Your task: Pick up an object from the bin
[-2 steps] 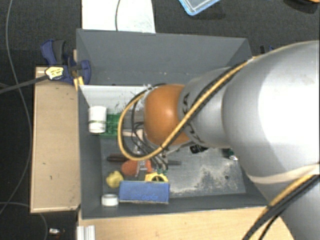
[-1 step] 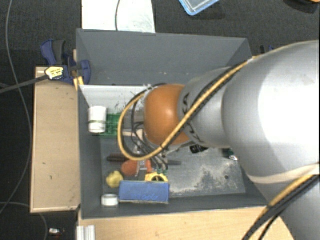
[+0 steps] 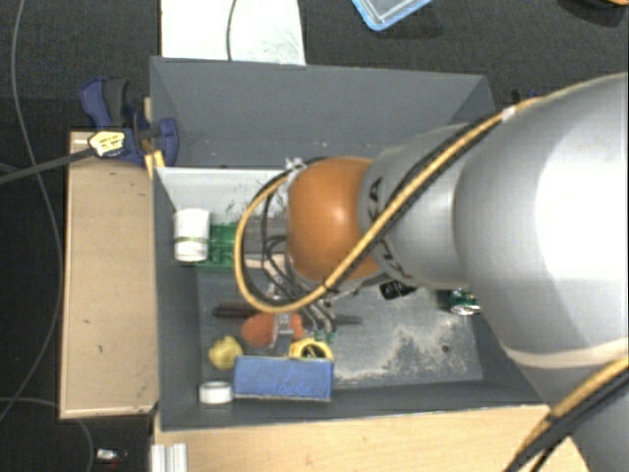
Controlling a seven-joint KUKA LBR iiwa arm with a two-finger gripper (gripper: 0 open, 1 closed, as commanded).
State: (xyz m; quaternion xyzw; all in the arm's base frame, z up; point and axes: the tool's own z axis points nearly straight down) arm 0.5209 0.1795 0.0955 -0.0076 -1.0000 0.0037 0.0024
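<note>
Just ahead of my gripper [image 3: 313, 315], toward the near wall of the bin [image 3: 324, 116], lie a reddish-orange round thing [image 3: 260, 330] and a yellow ring [image 3: 311, 350] beside a blue block [image 3: 283, 378]. Whether I'm open or closed I cannot tell.

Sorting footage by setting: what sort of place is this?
Probably a robotics lab: a big grey arm hangs over a metal bin of loose odds, like a blue block and a yellow ball.

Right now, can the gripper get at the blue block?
Probably yes: the blue block lies uncovered, close to the gripper. A yellow ring at its top edge and the wall beside it may hinder a grasp.
</note>
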